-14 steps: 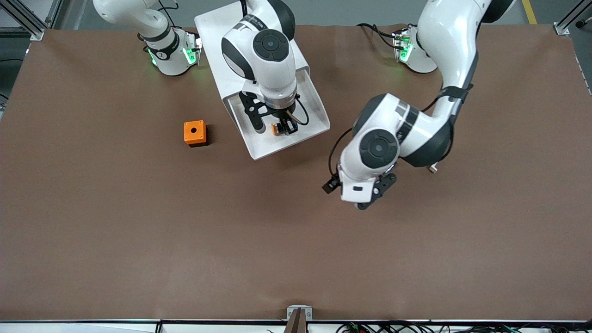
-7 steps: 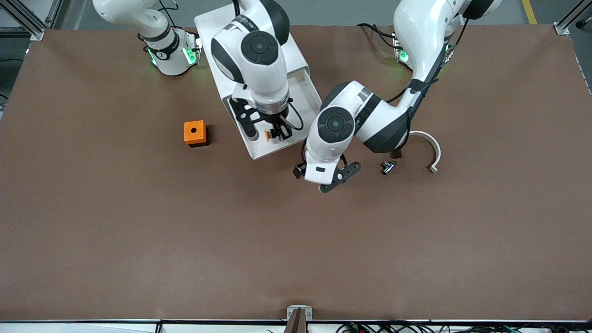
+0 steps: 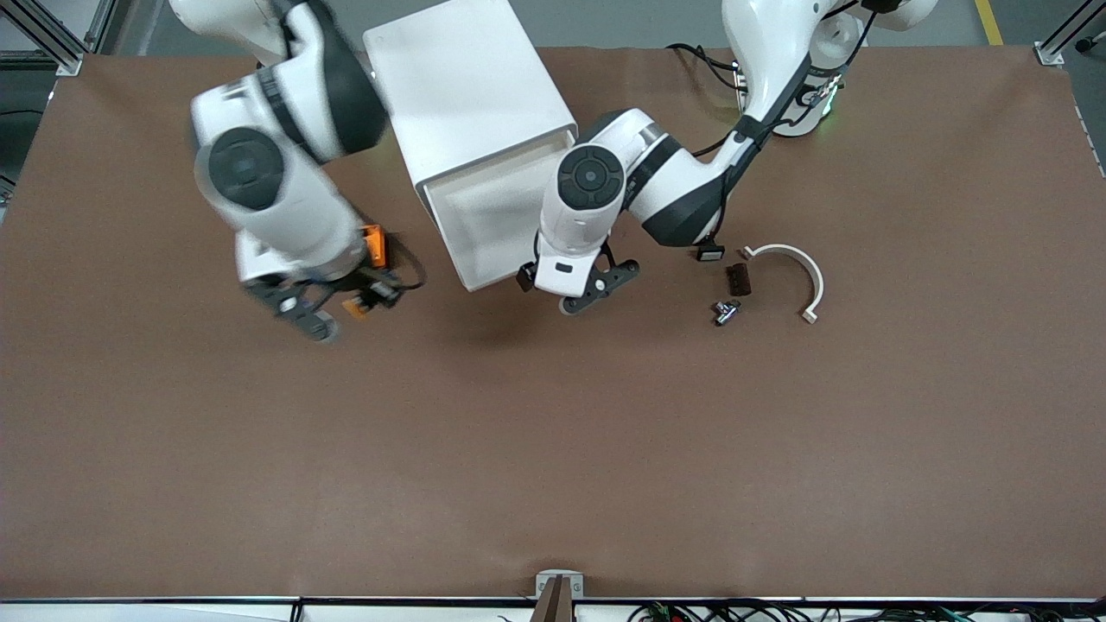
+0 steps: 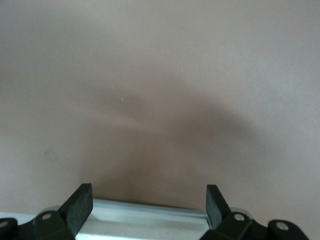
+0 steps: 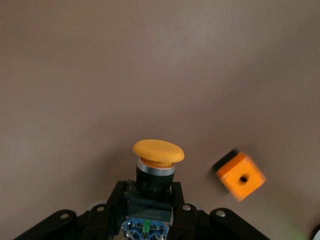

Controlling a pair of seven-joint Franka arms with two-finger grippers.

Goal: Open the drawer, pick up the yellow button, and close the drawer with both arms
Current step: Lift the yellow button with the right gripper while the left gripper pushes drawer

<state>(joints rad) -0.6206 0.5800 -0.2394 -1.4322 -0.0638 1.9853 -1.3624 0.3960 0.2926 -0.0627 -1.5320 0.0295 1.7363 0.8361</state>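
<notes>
Between the right end effector's [image 3: 346, 308] fingers you have the button [image 5: 157, 165]: orange cap out front, black body clamped, blue underside showing in the right wrist view. That end effector hangs over the brown bench [image 3: 553, 449], just beside the orange cube [image 3: 373, 244], on the side toward the front camera. Your right wrist view puts the cube [image 5: 240, 175] on the bench off to one side of the button, apart from it.

Your left end effector [image 3: 577, 287] is released, fingers [image 4: 79, 207] spread wide with nothing between them. It sits at the front edge of the open drawer [image 3: 484, 216]; the left wrist view shows a pale rim low between the fingers, bare bench past it. Contact with the drawer front cannot be told.

Drawer is pulled out of the white cabinet [image 3: 462, 86], tray interior showing white.

Toward the left arm's end of the bench, well apart from the drawer: a white curved strip [image 3: 799, 268], a small dark flat piece [image 3: 738, 278] beside it, a small black piece with a white face [image 3: 709, 253], and a small metallic part [image 3: 724, 312] nearest the front camera.
</notes>
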